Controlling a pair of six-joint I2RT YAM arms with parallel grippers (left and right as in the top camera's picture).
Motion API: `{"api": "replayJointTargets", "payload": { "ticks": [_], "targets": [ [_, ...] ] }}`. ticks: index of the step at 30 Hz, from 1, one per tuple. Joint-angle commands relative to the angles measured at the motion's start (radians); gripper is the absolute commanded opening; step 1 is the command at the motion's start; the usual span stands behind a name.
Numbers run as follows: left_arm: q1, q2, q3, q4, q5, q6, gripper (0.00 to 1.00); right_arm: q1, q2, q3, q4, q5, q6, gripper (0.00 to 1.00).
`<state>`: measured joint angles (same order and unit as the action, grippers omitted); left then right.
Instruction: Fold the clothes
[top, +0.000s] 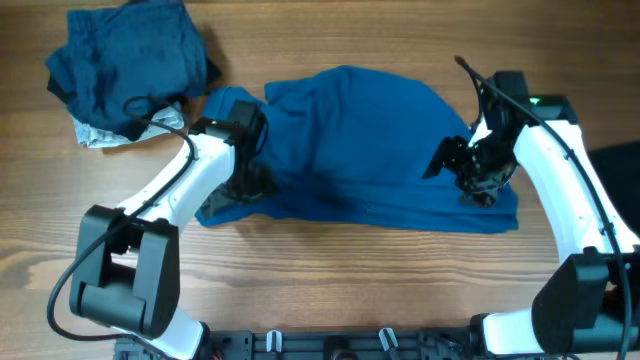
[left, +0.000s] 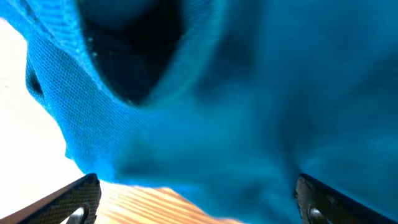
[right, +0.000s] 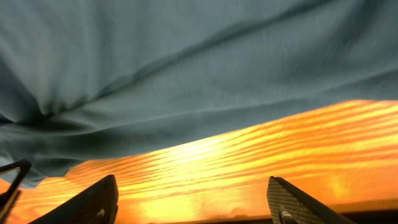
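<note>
Left jaws and right jaws stand parted at the blue shirt (top: 360, 140).

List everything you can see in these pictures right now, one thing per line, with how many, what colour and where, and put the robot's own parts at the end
blue shirt: one, medium blue, spread across the middle of the table
navy clothes: a crumpled heap, number unclear, dark navy, far left corner
pale garment: one, grey-white, peeking out under the near side of the navy heap
black item: one, black, cut off by the right edge; probably fabric
table: one, light brown wood grain, under everything
left arm: one, white and black, reaching to the shirt's left end, jaws open
right arm: one, white and black, at the shirt's right end, jaws open over the cloth
</note>
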<state>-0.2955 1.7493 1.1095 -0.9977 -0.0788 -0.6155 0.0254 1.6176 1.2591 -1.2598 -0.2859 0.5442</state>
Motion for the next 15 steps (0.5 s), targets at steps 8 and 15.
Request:
{"api": "replayJointTargets", "payload": {
  "ticks": [8, 15],
  "targets": [
    [0.116, 0.007, -0.047, 0.119, -0.037, -0.021, 0.99, 0.002, 0.008, -0.269, 0.23, -0.142, 0.182, 0.81],
    [0.135, 0.007, -0.048, 0.055, 0.014, -0.022, 0.99, 0.001, 0.01, -0.341, 0.397, -0.12, 0.303, 0.87]
  ]
}}
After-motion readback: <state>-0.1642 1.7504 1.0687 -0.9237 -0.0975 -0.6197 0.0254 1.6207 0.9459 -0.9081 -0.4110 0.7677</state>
